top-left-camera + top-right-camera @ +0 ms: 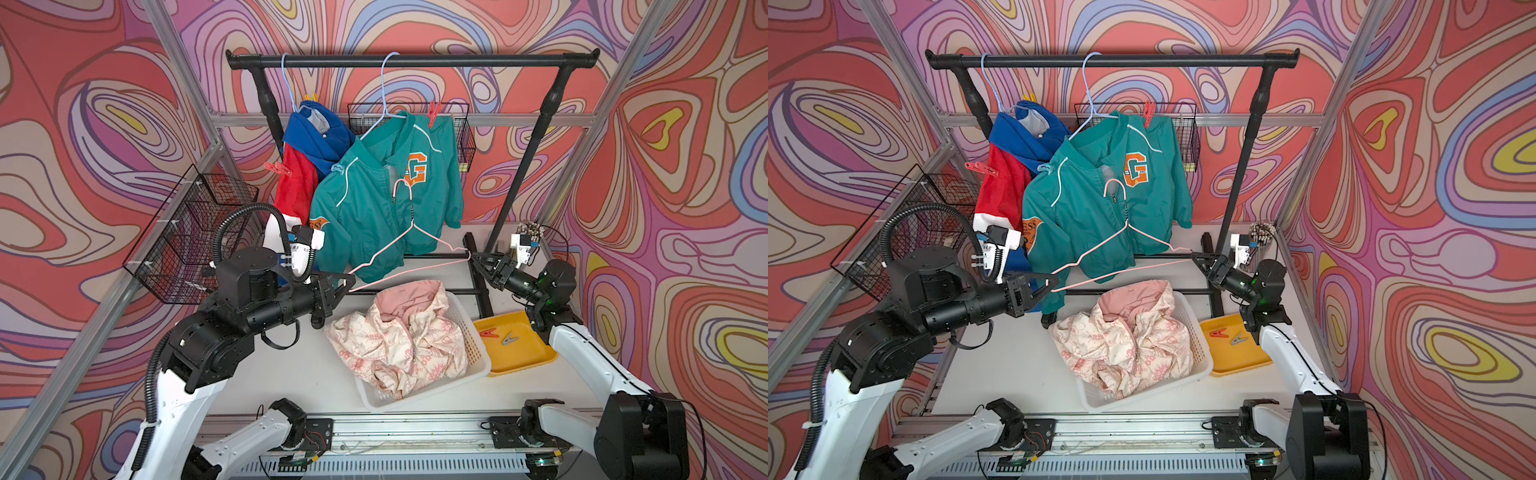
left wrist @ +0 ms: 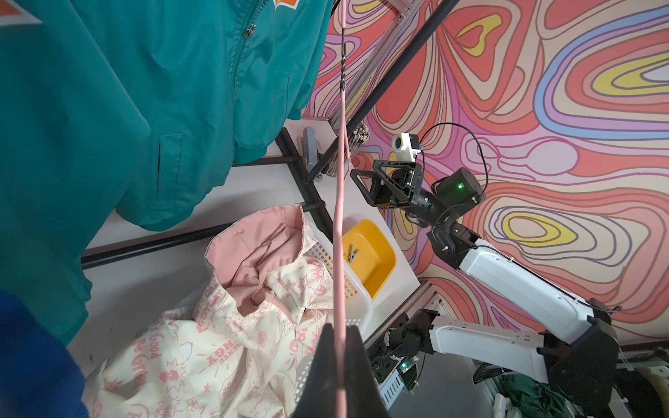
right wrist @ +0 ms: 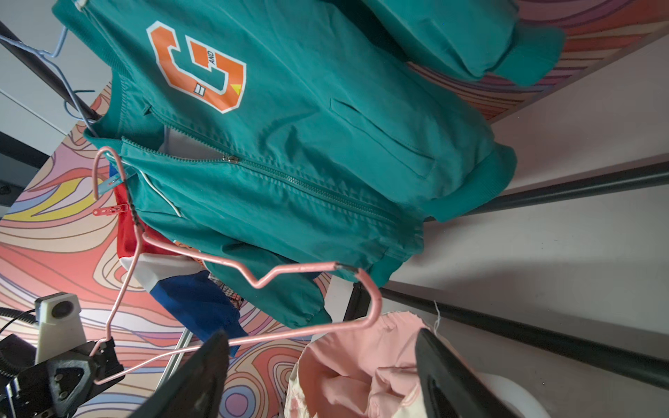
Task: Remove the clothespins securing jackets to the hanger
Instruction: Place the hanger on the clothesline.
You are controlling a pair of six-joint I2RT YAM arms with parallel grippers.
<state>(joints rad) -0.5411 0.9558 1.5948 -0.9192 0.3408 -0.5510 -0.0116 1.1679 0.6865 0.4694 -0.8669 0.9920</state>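
— What do the two arms hold?

— The left gripper (image 1: 349, 284) is clenched on one end of the bare pink wire hanger (image 2: 337, 231). The right gripper (image 1: 477, 262) is released, jaws wide around the hanger's far corner. Whether a finger brushes the wire I cannot tell.

— And the clothespins?

— A red-orange plastic clothespin (image 1: 488, 333) and a grey clothespin (image 1: 507, 338) lie in the shallow yellow plastic tray (image 1: 528, 357). Four are clipped on. A red-orange shoulder pin (image 1: 433, 114) and a light blue pin (image 1: 337, 168) sit on the teal zip jacket (image 1: 365, 216). A red-orange side pin (image 1: 277, 168) and a yellow pin (image 1: 312, 97) sit on the blue-and-red hooded jacket (image 1: 316, 141). The pink-and-cream printed jacket (image 1: 399, 345) lies crumpled in the white perforated plastic basket (image 1: 471, 332).

— So the hanger comes first?

— I'd judge so. Centre the wire deep in the right jaws before closing. Draw the hook away from the teal zip so it snags nothing. About a third done, by my count.
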